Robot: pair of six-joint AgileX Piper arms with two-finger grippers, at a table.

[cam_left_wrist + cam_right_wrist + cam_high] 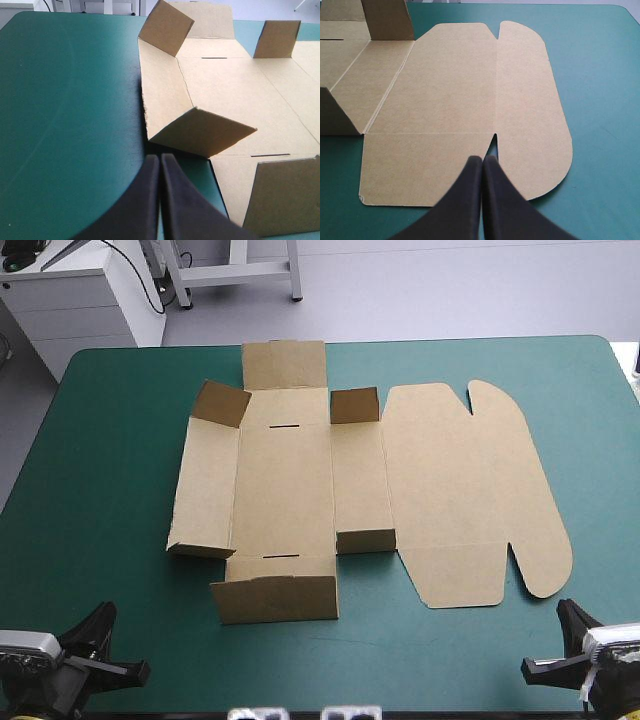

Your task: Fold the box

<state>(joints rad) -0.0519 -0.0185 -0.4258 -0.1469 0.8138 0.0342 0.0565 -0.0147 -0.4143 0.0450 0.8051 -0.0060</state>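
The brown box (pixel 360 485) lies as a cut sheet in the middle of the teal-green table, with its small corner flaps and its near and far walls partly raised. Its wide lid panel (pixel 470 85) with rounded tabs lies flat on the right. My left gripper (pixel 105 625) sits at the near left corner, shut, short of the box's raised near-left flap (pixel 202 132). My right gripper (pixel 570 615) sits at the near right corner, shut, its tips (pixel 482 159) short of the near edge of the lid. In the left wrist view my own gripper (pixel 160 157) holds nothing.
A white cabinet (pixel 75 290) and a metal frame (pixel 235 270) stand beyond the table's far edge. Bare teal-green cover (pixel 110 480) lies left of the box, and more (pixel 600 440) right of the lid.
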